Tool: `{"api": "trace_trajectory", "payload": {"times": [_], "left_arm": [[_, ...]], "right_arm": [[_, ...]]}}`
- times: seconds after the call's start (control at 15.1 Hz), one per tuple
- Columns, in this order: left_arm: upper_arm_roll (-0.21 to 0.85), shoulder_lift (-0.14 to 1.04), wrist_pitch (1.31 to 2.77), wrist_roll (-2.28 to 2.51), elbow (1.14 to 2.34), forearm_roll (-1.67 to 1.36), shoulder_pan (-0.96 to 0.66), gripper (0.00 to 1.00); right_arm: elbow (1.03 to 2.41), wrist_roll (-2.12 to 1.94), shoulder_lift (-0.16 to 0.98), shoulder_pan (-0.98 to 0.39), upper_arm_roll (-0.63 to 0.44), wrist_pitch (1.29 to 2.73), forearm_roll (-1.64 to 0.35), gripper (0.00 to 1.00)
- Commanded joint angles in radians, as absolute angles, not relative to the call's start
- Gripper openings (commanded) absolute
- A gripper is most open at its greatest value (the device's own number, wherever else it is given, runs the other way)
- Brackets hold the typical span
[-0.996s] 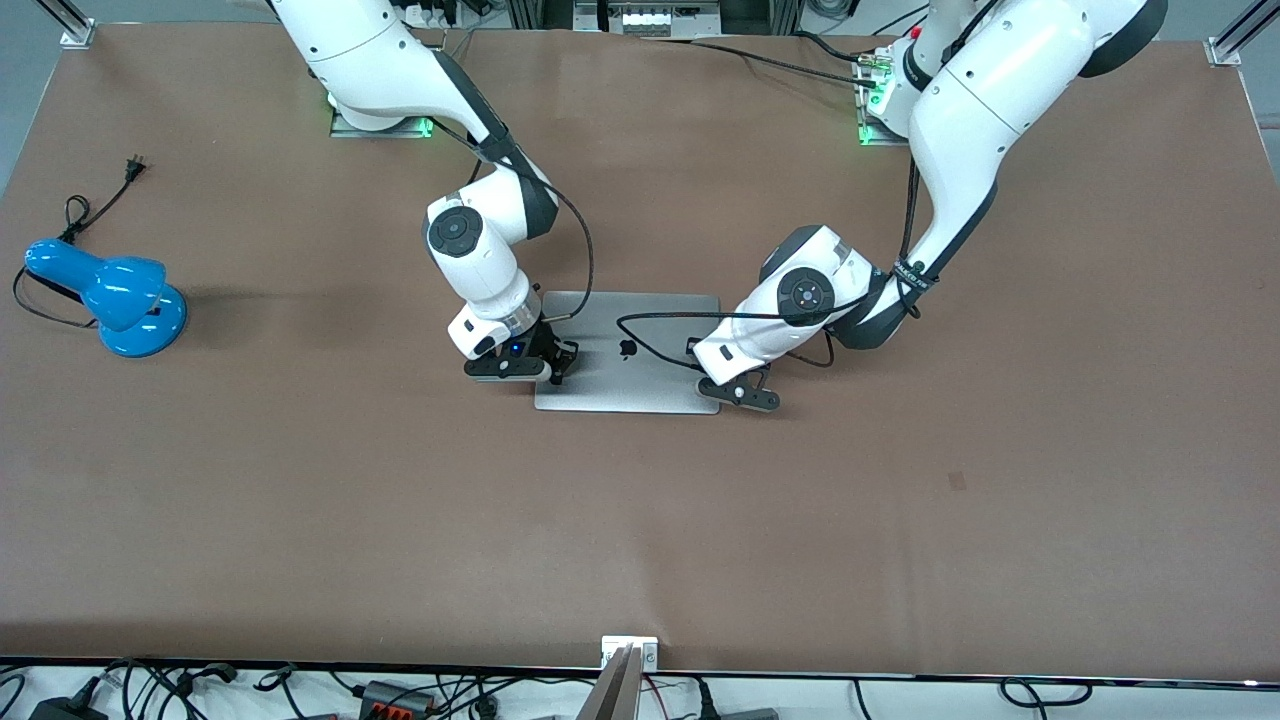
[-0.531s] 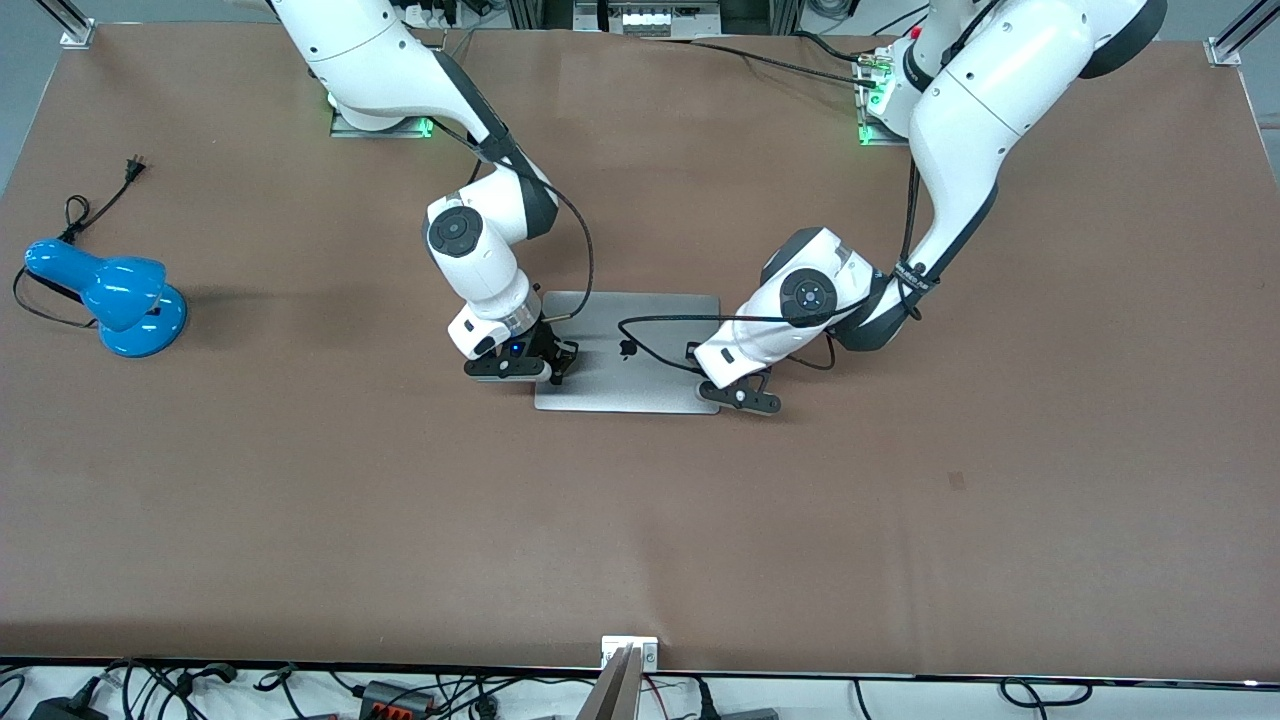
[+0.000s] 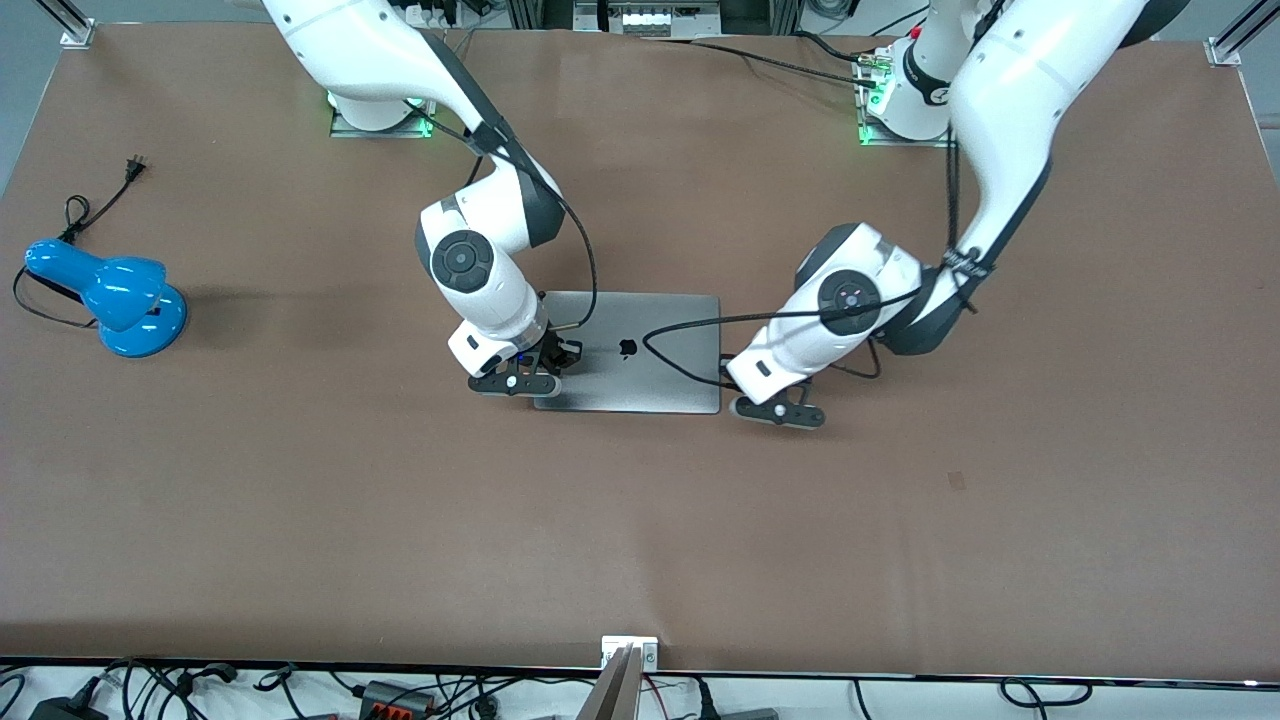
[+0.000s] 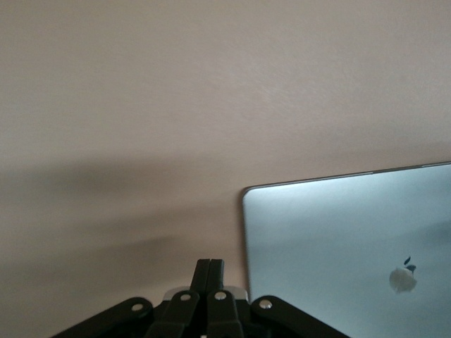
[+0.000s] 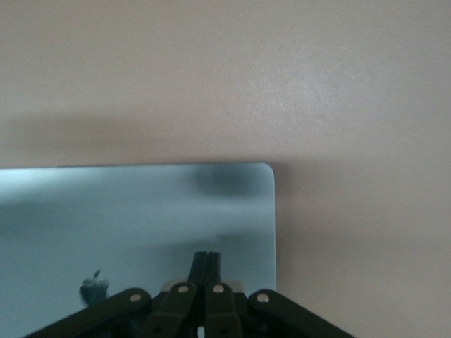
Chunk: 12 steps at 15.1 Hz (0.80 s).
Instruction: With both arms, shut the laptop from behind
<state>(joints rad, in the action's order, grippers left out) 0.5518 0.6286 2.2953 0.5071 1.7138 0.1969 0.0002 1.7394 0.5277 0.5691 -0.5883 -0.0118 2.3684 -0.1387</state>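
the right arm's black two-finger claw [image 3: 548,366], fingers pressed together on nothing, sits at the slim silver-grey laptop [image 3: 640,375]'s corner toward the right arm's end of the tabletop. in the right wrist view the joined fingertips [image 5: 206,262] stand just over the lid [image 5: 141,218], close by its rounded corner; whether they touch it i cannot tell.

the left arm's black two-finger claw [image 3: 745,392], also shut on nothing, hangs just off the lid's edge at the left arm's end. in the left wrist view its joined fingertips [image 4: 209,267] are over bare brown tabletop [image 4: 141,105], with the lid's edge [image 4: 338,239] just beside them.

the laptop lies shut and flat at the middle of the brown tabletop [image 3: 640,540], its long axis running from one arm's end toward the other, its lid face up. so the task's thing lies directly under the right claw and just to the inside of the left claw; the right arm is the nearer one. judging from this, the closing looks done, and any coming move is likely a lift clear of the lid.

the only marking readable is the dark apple logo [image 3: 628,348] at the lid's middle, seen in both wrist views too [image 4: 403,278] [image 5: 91,285]; no writing shows.

a blue desk lamp [image 3: 115,292] with a black cord stands well apart, toward the right arm's end.
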Motion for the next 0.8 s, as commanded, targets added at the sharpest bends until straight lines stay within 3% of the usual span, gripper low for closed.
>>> {"api": "trace_trajectory", "payload": {"times": [0.0,0.13,0.4,0.53,0.6,0.73], "left_arm": [[0.58,0.513,2.202,0.505,1.756,0.219,0.066,0.02],[0.674,0.477,2.126,0.502,1.756,0.213,0.186,0.03],[0.99,0.477,2.005,0.401,1.758,0.213,0.587,0.03],[1.067,0.468,1.939,0.393,1.75,0.219,0.694,0.03],[1.107,0.451,1.907,0.393,1.746,0.222,0.736,0.03],[1.14,0.396,1.869,0.385,1.744,0.222,0.791,0.07]], "right_arm": [[1.709,0.509,0.502,-0.578,-0.014,2.193,-0.065,0.0],[1.701,0.482,0.447,-0.575,-0.017,2.044,-0.009,0.0],[1.698,0.316,0.318,-0.513,-0.018,1.768,0.018,0.02],[1.698,0.284,0.253,-0.479,-0.018,1.65,0.018,0.25],[1.698,0.282,0.217,-0.457,-0.02,1.599,0.018,0.32],[1.698,0.252,0.145,-0.404,-0.023,1.533,0.017,0.87]]}}
